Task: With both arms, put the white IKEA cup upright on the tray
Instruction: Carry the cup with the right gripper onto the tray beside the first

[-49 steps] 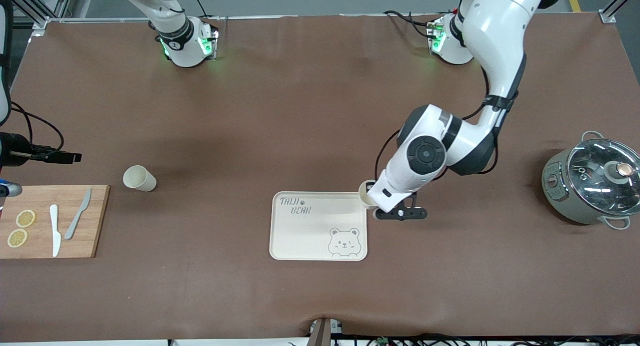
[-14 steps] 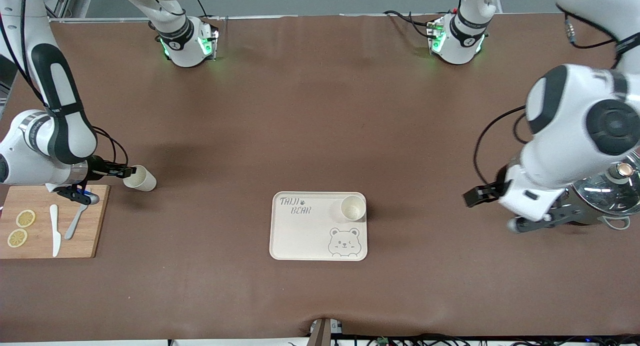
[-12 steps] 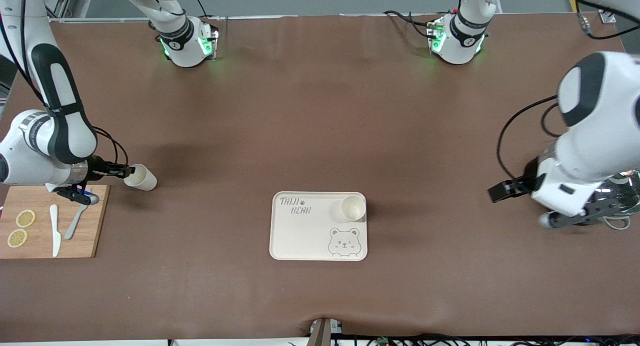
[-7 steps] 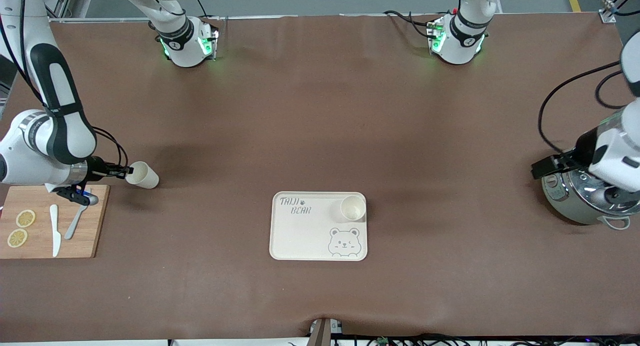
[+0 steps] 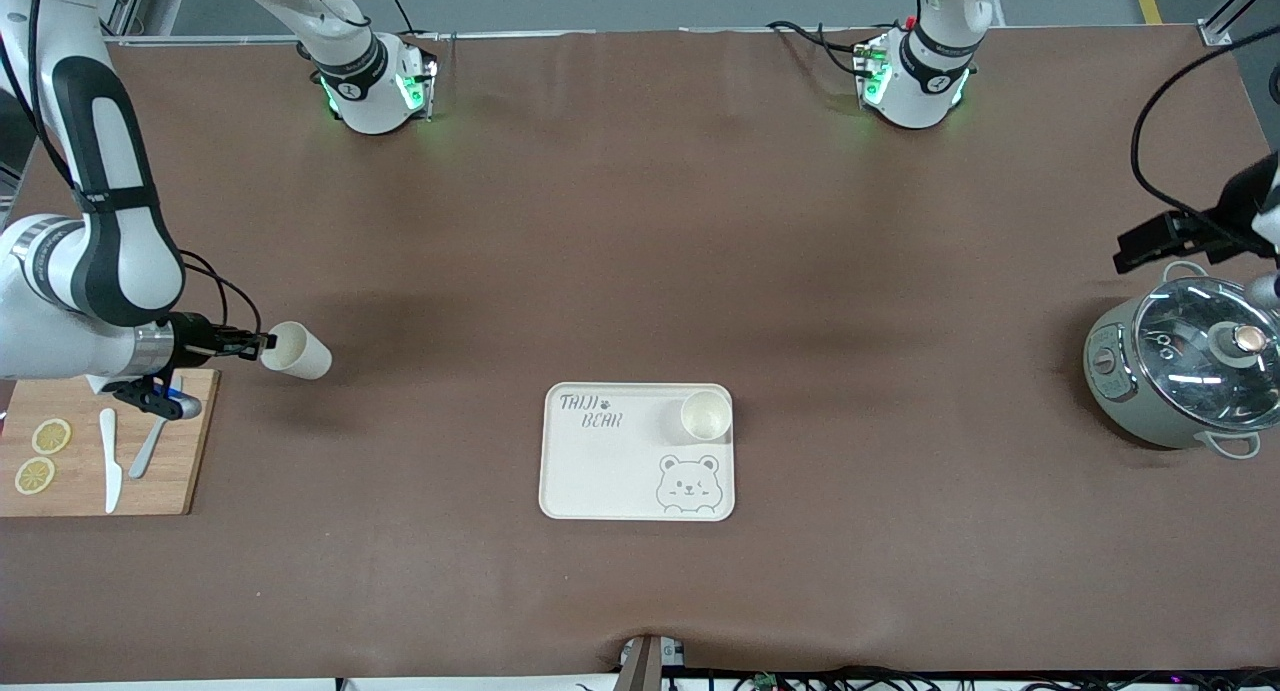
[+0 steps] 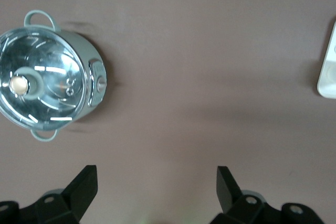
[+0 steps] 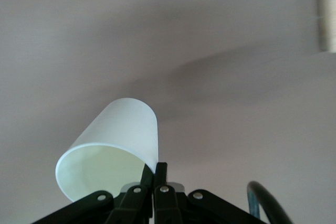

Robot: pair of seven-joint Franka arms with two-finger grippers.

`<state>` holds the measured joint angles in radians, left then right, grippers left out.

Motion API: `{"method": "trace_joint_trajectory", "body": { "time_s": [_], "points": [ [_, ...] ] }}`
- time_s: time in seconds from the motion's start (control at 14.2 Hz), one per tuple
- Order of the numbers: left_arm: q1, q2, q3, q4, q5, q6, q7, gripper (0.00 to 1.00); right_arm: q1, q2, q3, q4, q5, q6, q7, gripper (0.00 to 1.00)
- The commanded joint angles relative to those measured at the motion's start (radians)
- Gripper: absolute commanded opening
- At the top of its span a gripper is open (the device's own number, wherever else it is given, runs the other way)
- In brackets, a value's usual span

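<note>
Front view: tray (image 5: 600,471) lower centre, one upright cup (image 5: 706,416) in its upper right corner. Mid-left, right gripper (image 5: 262,345) pinches the rim of a second cup (image 5: 296,350) lying on its side, above the cutting board (image 5: 190,441).

Left wrist view: left gripper (image 6: 156,186) spread wide, holding nothing, pot (image 6: 47,82) upper left.

Right wrist view: fingers (image 7: 159,174) clamped on the cup rim (image 7: 145,167), bottom centre.

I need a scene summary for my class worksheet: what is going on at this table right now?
Two cups are being moved onto the tray. One cup already stands upright on it, near the bear drawing. The right end effector is shut on the rim of the second cup, which is tipped on its side beside the cutting board. The left end effector is open and empty, up over the table near the lidded pot.
</note>
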<state>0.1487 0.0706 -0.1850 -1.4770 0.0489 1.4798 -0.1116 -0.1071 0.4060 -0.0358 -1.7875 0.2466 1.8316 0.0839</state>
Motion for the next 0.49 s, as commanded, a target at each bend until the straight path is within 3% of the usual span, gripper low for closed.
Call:
{"method": "trace_joint_trajectory", "body": {
  "time_s": [0.0,0.21,0.42],
  "points": [
    [0.008,-0.144,-0.027,-0.163,-0.030,0.043,0.010,1.00,0.101,-0.003,-0.003,0.028,0.046,-0.017,0.152,0.00],
    [0.008,-0.158,-0.028,-0.167,-0.040,0.045,0.010,1.00,0.209,0.005,-0.006,0.030,0.163,0.049,0.301,0.00],
    [0.008,-0.153,-0.028,-0.143,-0.040,0.037,0.012,1.00,0.326,0.016,-0.004,0.033,0.183,0.150,0.501,0.00]
  ]
}}
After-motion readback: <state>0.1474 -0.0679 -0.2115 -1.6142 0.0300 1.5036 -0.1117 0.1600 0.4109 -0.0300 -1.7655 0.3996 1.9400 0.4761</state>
